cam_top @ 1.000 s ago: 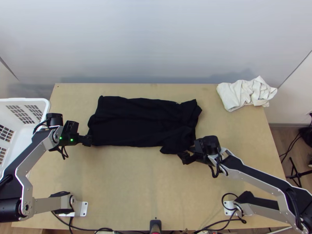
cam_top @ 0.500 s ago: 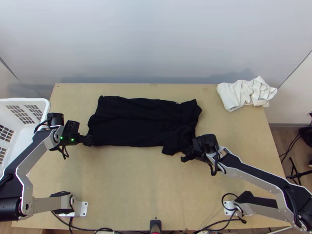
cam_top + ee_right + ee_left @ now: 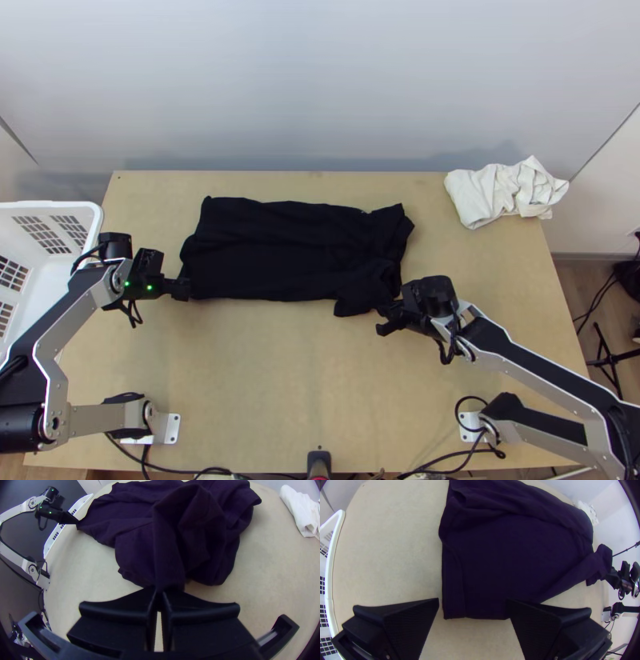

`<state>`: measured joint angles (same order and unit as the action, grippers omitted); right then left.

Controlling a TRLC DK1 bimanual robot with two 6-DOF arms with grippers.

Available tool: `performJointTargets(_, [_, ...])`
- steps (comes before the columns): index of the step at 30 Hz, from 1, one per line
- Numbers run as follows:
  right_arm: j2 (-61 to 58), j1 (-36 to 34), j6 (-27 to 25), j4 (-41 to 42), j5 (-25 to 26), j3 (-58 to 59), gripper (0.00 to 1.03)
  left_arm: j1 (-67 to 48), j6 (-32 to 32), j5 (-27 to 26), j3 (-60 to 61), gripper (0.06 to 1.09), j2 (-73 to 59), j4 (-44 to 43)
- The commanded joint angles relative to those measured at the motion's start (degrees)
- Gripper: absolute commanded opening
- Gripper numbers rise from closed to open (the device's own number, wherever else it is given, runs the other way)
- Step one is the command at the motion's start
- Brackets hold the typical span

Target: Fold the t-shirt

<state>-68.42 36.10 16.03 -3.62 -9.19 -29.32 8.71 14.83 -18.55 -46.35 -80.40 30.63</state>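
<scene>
Gripping tee [image 3: 288, 248] at its 4 o'clock edge, R tool [image 3: 159, 591] is clamped; L tool [image 3: 472, 600], 8 o'clock, is apart. Prob. light, v. floppy: take corners.

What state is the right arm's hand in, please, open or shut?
The right hand is shut: its two fingers are nearly together, with a raised fold of the dark t-shirt pinched at their tips.
</scene>
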Motion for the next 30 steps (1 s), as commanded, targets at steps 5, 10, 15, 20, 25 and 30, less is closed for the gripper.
performJointTargets(5, [1.01, 0.11, 0.23, -1.22, 0.05, -0.56, 0.03, -1.15, -0.06, 0.00, -0.32, 1.03, -1.51, -0.13])
performJointTargets(10, [1.80, 0.03, 0.23, -2.27, 0.05, -0.74, 0.03, -1.15, 0.38, -2.72, -0.41, 0.76, -0.02, -0.66])
performJointTargets(15, [2.86, -0.06, 0.23, -3.77, -0.04, -1.00, 0.03, 1.92, -3.05, -8.17, -0.94, 0.09, 0.77, -1.28])
performJointTargets(20, [6.02, -1.12, 0.40, -10.80, -0.04, -4.08, 0.03, 4.83, -4.81, -9.67, -6.30, 0.09, 2.18, 2.41])
performJointTargets(25, [7.25, -3.75, -0.04, -22.84, -1.97, -12.87, 0.03, 6.06, -7.27, -11.25, -14.82, 0.09, 3.41, 8.92])
performJointTargets(30, [7.60, -6.13, -0.74, -32.33, -5.66, -23.50, 0.03, 5.35, -10.87, -12.66, -21.68, 0.09, 6.48, 12.87])
